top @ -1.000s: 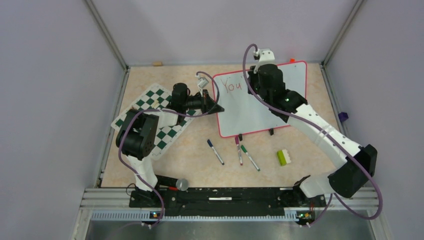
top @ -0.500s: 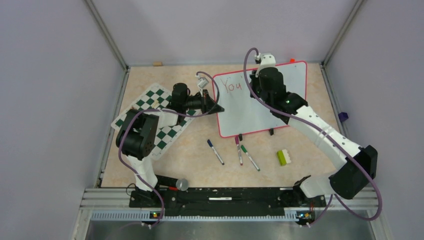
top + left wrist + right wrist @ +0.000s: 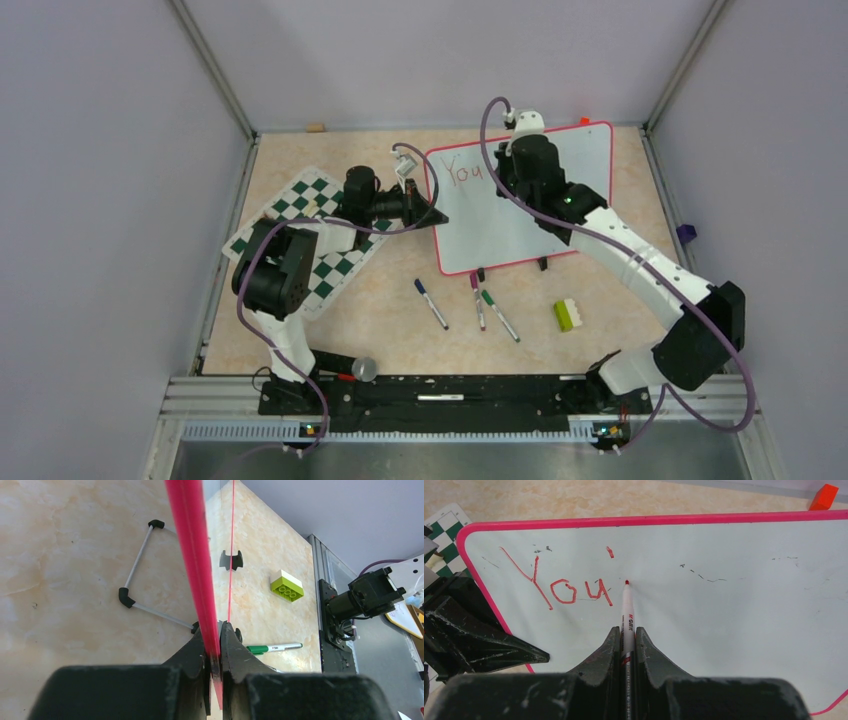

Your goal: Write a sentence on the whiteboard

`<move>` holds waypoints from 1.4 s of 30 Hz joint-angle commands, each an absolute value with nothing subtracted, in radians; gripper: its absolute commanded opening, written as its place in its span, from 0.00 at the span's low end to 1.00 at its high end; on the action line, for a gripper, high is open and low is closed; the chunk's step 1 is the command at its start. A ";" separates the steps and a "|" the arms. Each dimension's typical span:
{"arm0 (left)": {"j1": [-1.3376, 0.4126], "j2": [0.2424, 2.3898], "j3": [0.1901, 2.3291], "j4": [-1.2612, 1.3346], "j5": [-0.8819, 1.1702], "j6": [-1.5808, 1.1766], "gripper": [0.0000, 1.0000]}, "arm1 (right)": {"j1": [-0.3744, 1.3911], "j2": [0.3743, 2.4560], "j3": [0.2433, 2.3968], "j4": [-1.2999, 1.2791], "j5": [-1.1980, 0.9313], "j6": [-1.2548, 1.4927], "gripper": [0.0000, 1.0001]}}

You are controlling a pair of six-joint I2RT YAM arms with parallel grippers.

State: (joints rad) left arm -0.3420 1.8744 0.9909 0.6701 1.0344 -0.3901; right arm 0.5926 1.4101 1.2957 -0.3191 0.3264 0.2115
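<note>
The whiteboard (image 3: 480,225), white with a pink-red frame, stands tilted at the back of the table, with "You" written in red at its top left (image 3: 559,587). My left gripper (image 3: 432,215) is shut on the board's left frame edge (image 3: 192,555), one finger on each face. My right gripper (image 3: 626,630) is shut on a red marker (image 3: 627,610). The marker's tip sits on or just over the board, right of the "u", below a short red stroke (image 3: 610,552). In the top view the right wrist (image 3: 530,160) hides the marker.
A green-and-white chess mat (image 3: 300,240) lies under the left arm. In front of the board lie a blue marker (image 3: 431,303), a magenta marker (image 3: 477,300), a green marker (image 3: 500,315) and a green-and-white brick (image 3: 569,315). A small red block (image 3: 823,496) sits behind the board.
The right wrist has moved down a little with the marker. The left gripper and the board have not moved.
</note>
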 commanded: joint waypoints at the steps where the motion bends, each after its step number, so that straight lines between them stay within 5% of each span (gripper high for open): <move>1: -0.357 1.899 0.954 0.637 1.023 -0.225 0.00 | 0.578 1.435 1.338 -0.289 0.339 0.222 0.00; 42: -0.356 1.895 0.951 0.638 1.022 -0.224 0.00 | 0.555 1.396 1.283 -0.323 0.330 0.253 0.00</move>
